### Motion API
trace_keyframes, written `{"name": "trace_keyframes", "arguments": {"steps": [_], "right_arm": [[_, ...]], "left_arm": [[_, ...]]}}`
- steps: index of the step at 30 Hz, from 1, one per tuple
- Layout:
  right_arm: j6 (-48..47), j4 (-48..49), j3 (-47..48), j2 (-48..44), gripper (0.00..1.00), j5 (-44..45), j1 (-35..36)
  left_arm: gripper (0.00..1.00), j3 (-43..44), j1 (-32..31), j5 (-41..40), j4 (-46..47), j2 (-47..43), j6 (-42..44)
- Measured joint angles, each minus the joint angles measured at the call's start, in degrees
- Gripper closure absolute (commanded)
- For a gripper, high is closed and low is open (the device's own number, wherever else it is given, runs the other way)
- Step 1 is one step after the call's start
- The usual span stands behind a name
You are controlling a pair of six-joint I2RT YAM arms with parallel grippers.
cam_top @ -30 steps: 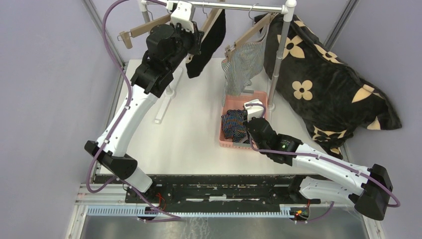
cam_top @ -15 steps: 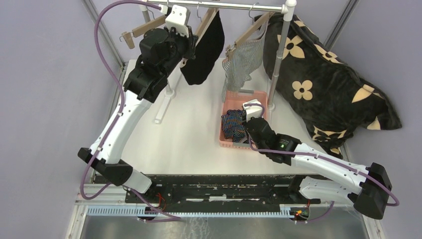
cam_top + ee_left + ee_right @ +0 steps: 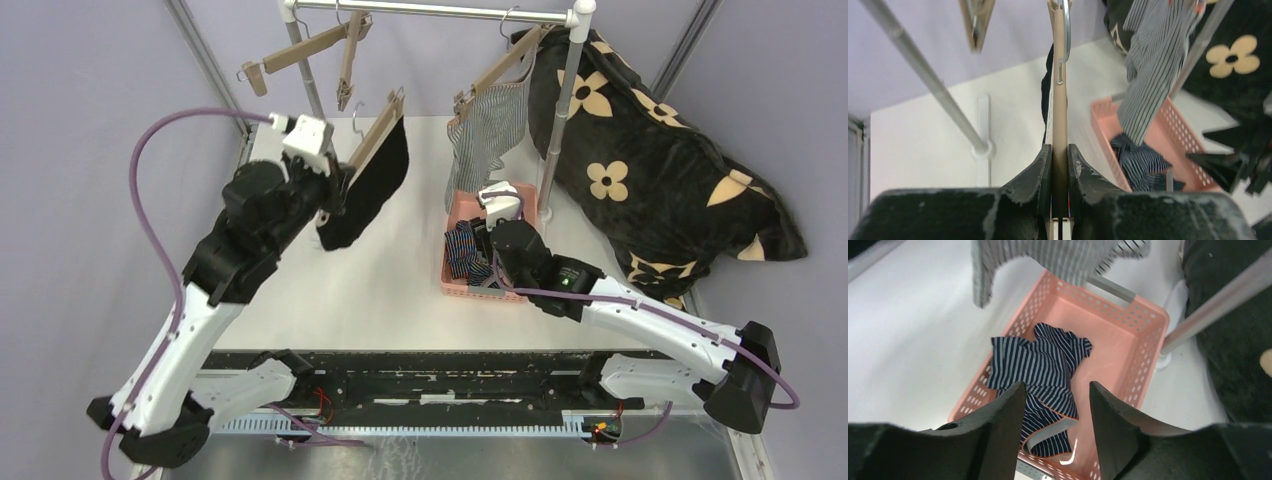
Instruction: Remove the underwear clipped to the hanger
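Observation:
My left gripper [image 3: 335, 195] is shut on a wooden hanger [image 3: 378, 128] that is off the rail and carries the black underwear [image 3: 365, 188] over the table; the hanger bar [image 3: 1060, 100] runs between its jaws in the left wrist view. The grey-and-white striped underwear [image 3: 487, 125] hangs clipped to a hanger [image 3: 500, 68] on the rail, also seen in the left wrist view [image 3: 1153, 75] and the right wrist view [image 3: 1058, 255]. The navy striped underwear [image 3: 468, 250] lies in the pink basket [image 3: 452, 212]. My right gripper [image 3: 1055, 395] is open and empty just above the navy pair [image 3: 1040, 367].
The metal rail [image 3: 430, 11] stands on grey posts [image 3: 558, 110], with an empty wooden hanger [image 3: 300, 52] at its left. A big black flower-print cushion [image 3: 650, 160] leans at the right. The rail's foot [image 3: 982, 145] sits on the white table.
My left arm has pulled the hanger with the black underwear off the rail and lowered it toward the near left. My right gripper moved slightly farther over the basket.

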Motion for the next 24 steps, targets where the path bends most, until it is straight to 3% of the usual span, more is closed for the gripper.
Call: {"name": "trace_keyframes", "arguments": {"steps": [4,10,16,24], "right_arm": [[-1.68,1.27,2.4,1.4,0.37,-4.17,-0.22],[-4.76,1.25,10.29,6.49,0.35,-16.83,-1.73],[-6.56,2.97,16.5,7.5,0.29,-35.91,-6.56],[-2.47,9.27,20.15,7.98,0.29,-64.81,-18.93]], "left_arm": [[0.97,-10.14,0.0,0.85,-4.22,-12.33,-2.51],[0.97,-16.09,0.0,6.27,-11.23,-25.03,-5.53],[0.97,-16.52,0.0,10.93,-14.51,-30.8,-6.16],[0.97,-17.07,0.0,16.65,-16.17,-33.2,-5.64]]}}
